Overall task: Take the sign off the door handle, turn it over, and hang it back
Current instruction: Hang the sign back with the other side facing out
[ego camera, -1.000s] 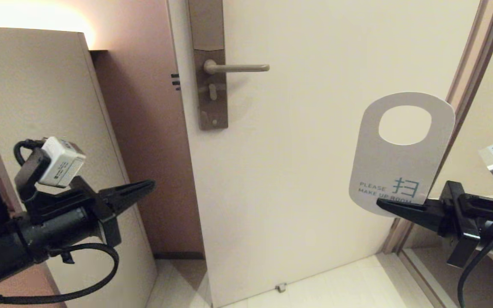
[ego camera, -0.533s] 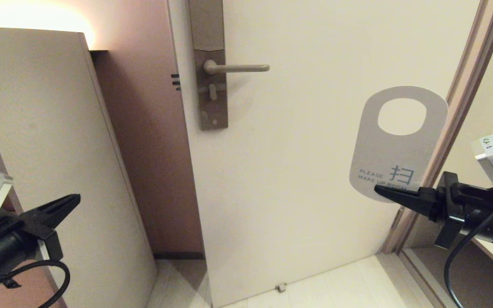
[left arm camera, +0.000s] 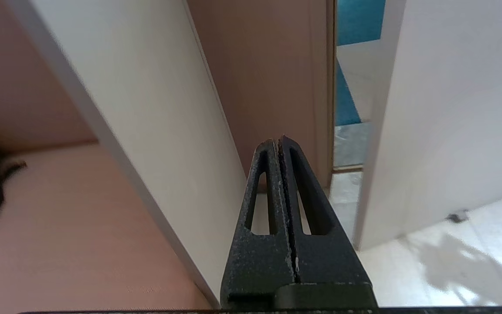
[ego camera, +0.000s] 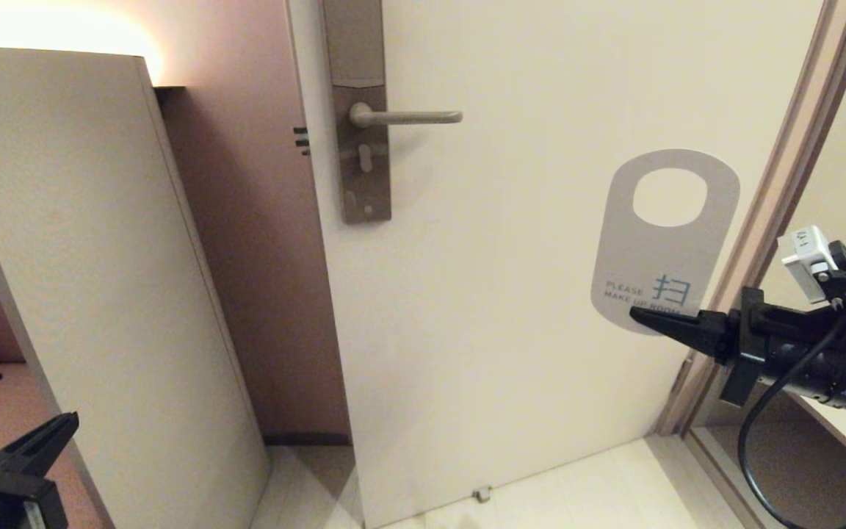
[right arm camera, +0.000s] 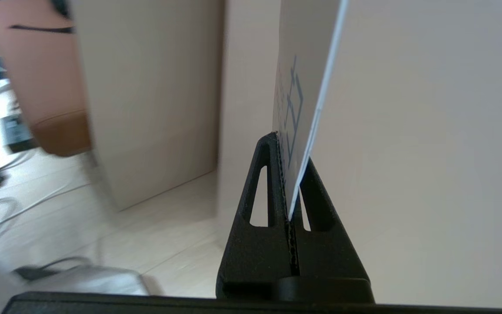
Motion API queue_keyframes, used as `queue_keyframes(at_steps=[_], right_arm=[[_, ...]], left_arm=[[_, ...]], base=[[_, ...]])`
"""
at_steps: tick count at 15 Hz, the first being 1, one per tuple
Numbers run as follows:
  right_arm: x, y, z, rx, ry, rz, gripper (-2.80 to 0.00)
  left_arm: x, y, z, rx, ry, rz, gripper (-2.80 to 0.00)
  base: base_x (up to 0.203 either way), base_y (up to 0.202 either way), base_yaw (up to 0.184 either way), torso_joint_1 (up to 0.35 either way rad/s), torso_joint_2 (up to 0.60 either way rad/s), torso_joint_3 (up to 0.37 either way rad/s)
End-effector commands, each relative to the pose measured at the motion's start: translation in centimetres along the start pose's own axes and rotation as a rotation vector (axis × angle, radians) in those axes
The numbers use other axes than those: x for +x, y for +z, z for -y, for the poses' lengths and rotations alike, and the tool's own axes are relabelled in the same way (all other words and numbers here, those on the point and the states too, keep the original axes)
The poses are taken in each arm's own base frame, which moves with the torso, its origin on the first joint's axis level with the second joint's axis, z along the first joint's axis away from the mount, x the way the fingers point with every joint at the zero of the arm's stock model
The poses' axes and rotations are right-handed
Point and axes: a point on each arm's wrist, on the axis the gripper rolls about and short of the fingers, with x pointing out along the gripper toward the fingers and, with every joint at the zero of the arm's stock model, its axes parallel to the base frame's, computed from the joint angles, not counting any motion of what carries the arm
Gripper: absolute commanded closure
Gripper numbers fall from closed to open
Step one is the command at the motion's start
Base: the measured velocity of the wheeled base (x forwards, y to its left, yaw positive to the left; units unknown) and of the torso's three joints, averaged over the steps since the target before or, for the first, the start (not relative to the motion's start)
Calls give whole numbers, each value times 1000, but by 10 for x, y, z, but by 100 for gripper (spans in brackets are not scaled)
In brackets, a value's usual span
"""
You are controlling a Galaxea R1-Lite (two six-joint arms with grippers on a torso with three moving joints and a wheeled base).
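Observation:
The sign [ego camera: 651, 257] stands upright in front of the door, at the right, its grey "Please make up room" face toward me and its oval hole on top. My right gripper [ego camera: 640, 317] is shut on its lower edge; the card's edge [right arm camera: 307, 109] runs between the fingers [right arm camera: 292, 150]. The door handle [ego camera: 408, 116], a bare horizontal metal lever on a tall grey-brown plate [ego camera: 361, 147], is up and to the left of the sign, well apart. My left gripper [ego camera: 63, 426] is low at the bottom left corner, shut and empty [left arm camera: 279, 141].
A tall beige panel [ego camera: 85, 257] stands at the left beside the door's edge. The door frame [ego camera: 783, 191] runs just to the right of the sign. Pale floor [ego camera: 577, 485] lies below, with a small door stop [ego camera: 480, 494].
My left arm has dropped down and back to the bottom left corner. The right gripper has carried the sign a little up and left toward the door.

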Motion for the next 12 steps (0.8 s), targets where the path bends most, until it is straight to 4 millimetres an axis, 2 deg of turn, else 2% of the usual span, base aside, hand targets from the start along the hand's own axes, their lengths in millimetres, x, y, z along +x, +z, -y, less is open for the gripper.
queue_keyframes(at_steps=[1, 4, 7, 12], right_arm=[[6, 5, 7, -15, -27, 13, 0], [14, 17, 18, -34, -61, 41, 0], [20, 19, 24, -39, -81, 46, 0], [29, 25, 35, -52, -129, 57, 0]], left_arm=[[-12, -5, 0, -23, 9, 17, 0], [-25, -11, 1, -43, 9, 10, 0], [-45, -21, 2, -59, 11, 27, 0], [-77, -49, 6, -70, 6, 30, 0]], base=[[0, 0, 0, 0, 0, 0], [0, 0, 0, 0, 0, 0], [0, 0, 0, 0, 0, 0], [0, 0, 0, 0, 0, 0]])
